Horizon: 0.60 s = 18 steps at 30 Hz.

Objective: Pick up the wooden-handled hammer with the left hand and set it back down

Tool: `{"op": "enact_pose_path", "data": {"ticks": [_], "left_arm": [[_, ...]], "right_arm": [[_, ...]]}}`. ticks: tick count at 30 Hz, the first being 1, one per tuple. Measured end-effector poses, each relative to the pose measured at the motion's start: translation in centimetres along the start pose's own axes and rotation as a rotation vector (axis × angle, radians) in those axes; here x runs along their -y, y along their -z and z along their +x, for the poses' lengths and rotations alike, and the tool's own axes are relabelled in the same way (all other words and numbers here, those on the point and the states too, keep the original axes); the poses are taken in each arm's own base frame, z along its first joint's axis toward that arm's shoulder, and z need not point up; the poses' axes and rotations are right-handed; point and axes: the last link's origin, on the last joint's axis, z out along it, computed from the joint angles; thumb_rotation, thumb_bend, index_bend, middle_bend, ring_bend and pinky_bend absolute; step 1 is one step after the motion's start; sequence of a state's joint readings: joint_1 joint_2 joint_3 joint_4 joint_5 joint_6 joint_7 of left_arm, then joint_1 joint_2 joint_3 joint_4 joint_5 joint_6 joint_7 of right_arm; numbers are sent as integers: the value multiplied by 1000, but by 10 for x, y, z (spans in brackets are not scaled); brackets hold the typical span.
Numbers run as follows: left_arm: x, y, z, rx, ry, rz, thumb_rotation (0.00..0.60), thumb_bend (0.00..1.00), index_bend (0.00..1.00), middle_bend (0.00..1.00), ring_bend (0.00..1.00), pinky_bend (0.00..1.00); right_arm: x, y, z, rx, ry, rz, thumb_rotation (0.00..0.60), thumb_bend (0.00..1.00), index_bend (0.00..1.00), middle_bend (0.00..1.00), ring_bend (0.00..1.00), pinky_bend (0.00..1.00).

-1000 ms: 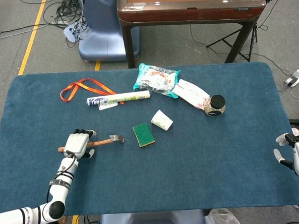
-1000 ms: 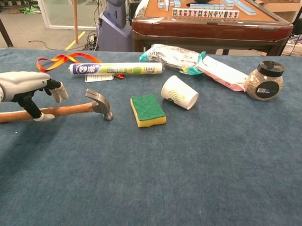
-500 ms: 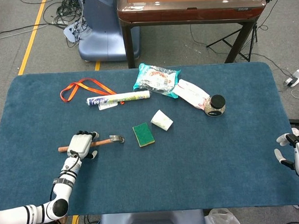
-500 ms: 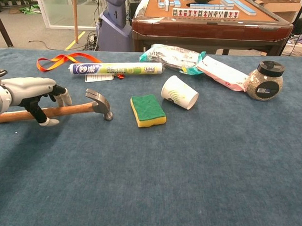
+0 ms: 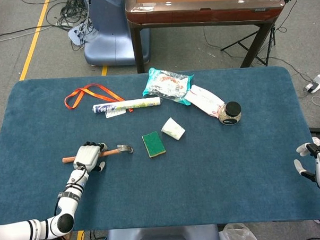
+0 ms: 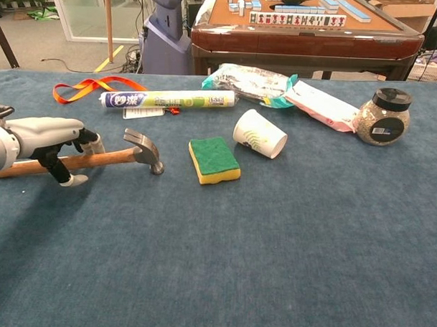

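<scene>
The wooden-handled hammer (image 5: 116,150) (image 6: 122,157) lies flat on the blue table cloth at the near left, its steel head pointing right. My left hand (image 5: 87,155) (image 6: 46,134) sits low over the middle of the handle. Its fingers curl down behind the handle and its thumb reaches the cloth in front, so it straddles the wood. I see no firm grip, and the hammer rests on the table. At the table's right edge my right hand (image 5: 316,166) hovers with its fingers apart and holds nothing; the chest view does not show it.
A green-and-yellow sponge (image 6: 214,160) and a tipped paper cup (image 6: 259,134) lie just right of the hammer head. Behind are a roll of cling film, an orange lanyard (image 6: 85,87), snack bags (image 6: 253,82) and a black-lidded jar (image 6: 384,115).
My left hand has sunk lower onto the handle and its fingers have curled further around it. The hammer has stayed in place. The right hand has not moved.
</scene>
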<state>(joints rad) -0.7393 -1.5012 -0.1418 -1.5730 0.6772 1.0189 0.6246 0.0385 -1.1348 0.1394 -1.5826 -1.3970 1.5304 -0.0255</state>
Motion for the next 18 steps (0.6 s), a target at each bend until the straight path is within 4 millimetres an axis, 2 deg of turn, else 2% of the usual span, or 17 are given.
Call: {"op": "enact_pose_path", "data": {"ticks": [9,18], "left_arm": [[-1,0,-1,3,4,-8,600,462,294,325,207,121],[-4,-2,-2,-2,12,-11,600,469,316,354,237,121]], "right_arm": [[0,0,0,2,-2,1,600,261,487,517,474,416],[0,1,0,4,-4,2,600,261,486,517,474,416]]}}
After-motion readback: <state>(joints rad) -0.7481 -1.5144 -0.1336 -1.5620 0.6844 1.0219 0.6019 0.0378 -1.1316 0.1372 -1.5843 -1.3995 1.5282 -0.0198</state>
